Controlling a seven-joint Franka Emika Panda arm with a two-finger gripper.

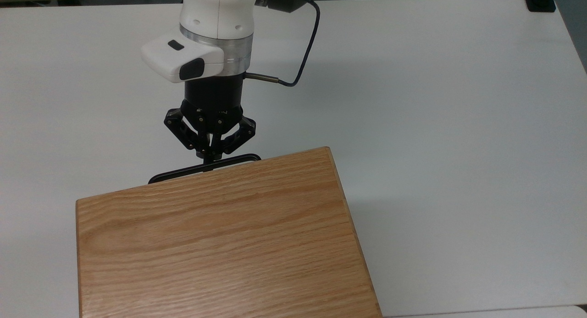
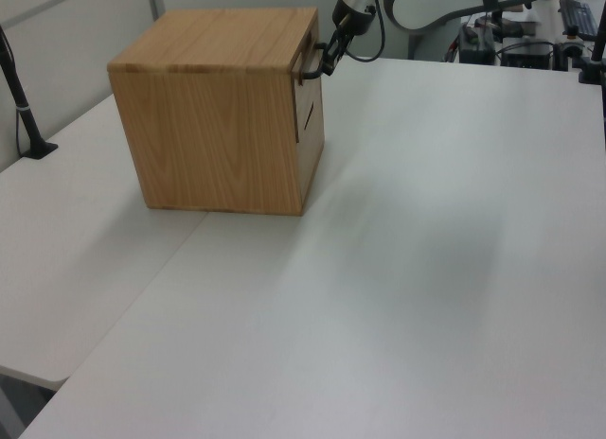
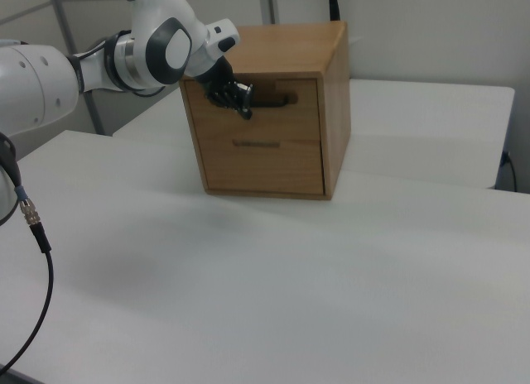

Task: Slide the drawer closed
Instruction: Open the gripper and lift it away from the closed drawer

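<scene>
Hidden and cut off

The cabinet (image 1: 220, 244) top hides your drawer (image 3: 273, 98) in the top view; its lower edge is cropped, and the arm (image 1: 218, 15) leaves the frame above.

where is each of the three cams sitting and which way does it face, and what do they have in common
Top view: high above, looking down on the cabinet top; wrist and gripper at the handle.
Left view: raised above the table, looking down, beside the cabinet's side; the arm reaches in from the far end.
Right view: raised above the table, facing the drawer front; arm links enter from the right view's left.
All three share the gripper on the handle of the shut drawer.
</scene>
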